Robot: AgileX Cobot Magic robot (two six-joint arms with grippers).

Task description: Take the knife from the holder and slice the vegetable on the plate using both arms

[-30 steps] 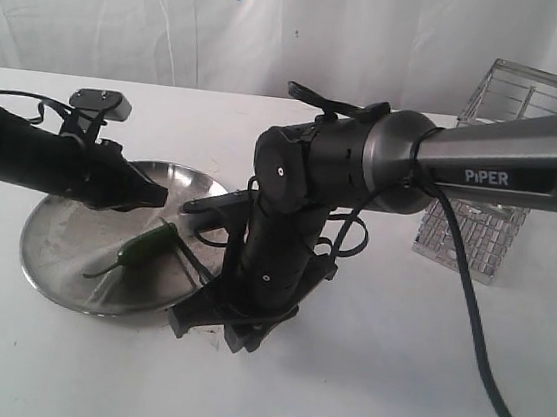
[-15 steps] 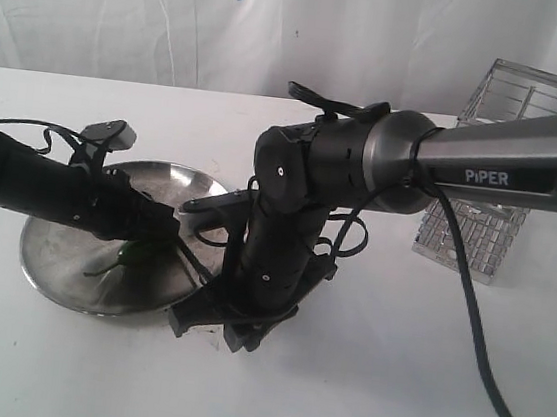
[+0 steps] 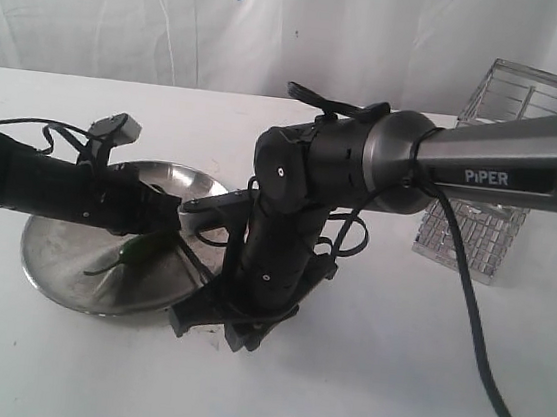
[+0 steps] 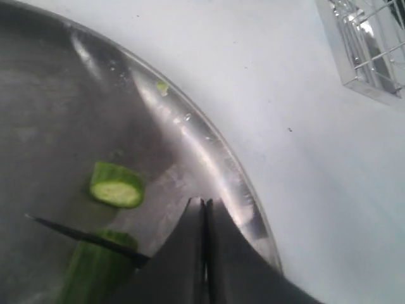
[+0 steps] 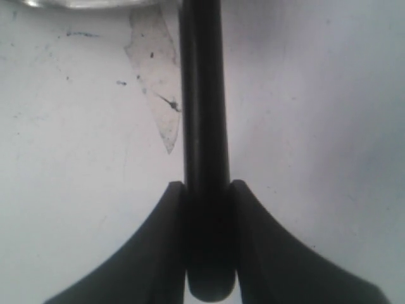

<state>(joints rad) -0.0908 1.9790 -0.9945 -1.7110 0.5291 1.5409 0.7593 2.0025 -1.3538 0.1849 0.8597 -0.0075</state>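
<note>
The green vegetable (image 3: 138,251) lies on the steel plate (image 3: 67,255), partly hidden under my left arm. In the left wrist view a cut slice (image 4: 116,185) lies apart from the rest of the vegetable (image 4: 95,272), and the knife blade (image 4: 82,236) rests across that cut end. My left gripper (image 4: 204,204) is shut with nothing between its fingers and hovers just inside the plate rim (image 4: 209,152). My right gripper (image 5: 207,185) is shut on the knife's black handle (image 5: 202,95), standing at the plate's near right edge (image 3: 215,320).
The chrome wire holder (image 3: 488,182) stands at the back right, also in the left wrist view (image 4: 373,44). The grey "PiPER" link (image 3: 505,164) crosses above the table. A thin translucent scrap (image 5: 155,95) lies on the white table beside the knife handle.
My left arm has dropped lower and reached further right across the plate, covering more of the vegetable. The right arm and knife have stayed where they were.
</note>
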